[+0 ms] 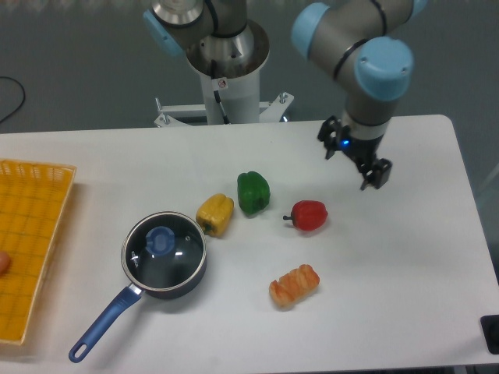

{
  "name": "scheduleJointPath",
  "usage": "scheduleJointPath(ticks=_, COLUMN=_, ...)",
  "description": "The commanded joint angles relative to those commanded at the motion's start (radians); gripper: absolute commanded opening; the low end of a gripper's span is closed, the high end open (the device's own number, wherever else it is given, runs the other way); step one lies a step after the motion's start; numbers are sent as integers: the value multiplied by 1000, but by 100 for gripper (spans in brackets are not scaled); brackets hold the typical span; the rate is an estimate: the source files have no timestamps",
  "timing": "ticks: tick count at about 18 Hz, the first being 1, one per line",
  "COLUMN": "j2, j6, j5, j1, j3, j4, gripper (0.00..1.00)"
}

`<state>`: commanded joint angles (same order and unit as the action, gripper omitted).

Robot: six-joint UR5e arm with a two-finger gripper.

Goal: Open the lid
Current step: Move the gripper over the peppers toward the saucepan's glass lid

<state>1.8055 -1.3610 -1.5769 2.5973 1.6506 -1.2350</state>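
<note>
Round clear glass lid with blue knob (161,243) sits on dark blue saucepan (181,283); tool (355,161) hangs far right over worktop (390,265), grasping nothing, fingers apart.

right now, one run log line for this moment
phase: approach | pincer: open, empty, above table right of red pepper | lid: on saucepan, untouched

Lid (162,245) sits on the saucepan (160,273), hand (355,160) well apart above the table (405,249)

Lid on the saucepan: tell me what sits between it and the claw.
The claw hangs above the table's right side. On the table between it and the lid lie the red pepper, green pepper and yellow pepper.
</note>
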Motion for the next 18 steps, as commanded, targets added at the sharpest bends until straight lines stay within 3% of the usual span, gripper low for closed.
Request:
scheduleJointPath(ticks=10, j2=28, j6=224, j5=-3, j1=-216, j3=17, j4=32, gripper=100)
scheduleJointPath(ticks=14, j2=31, j6=279, j5=-3, j1=-275, j3=41, j4=103, gripper=100)
scheduleJointPath(ticks=18, j2=29, j6=330, j5=-2, j1=-318, j3=41, j4=117, gripper=100)
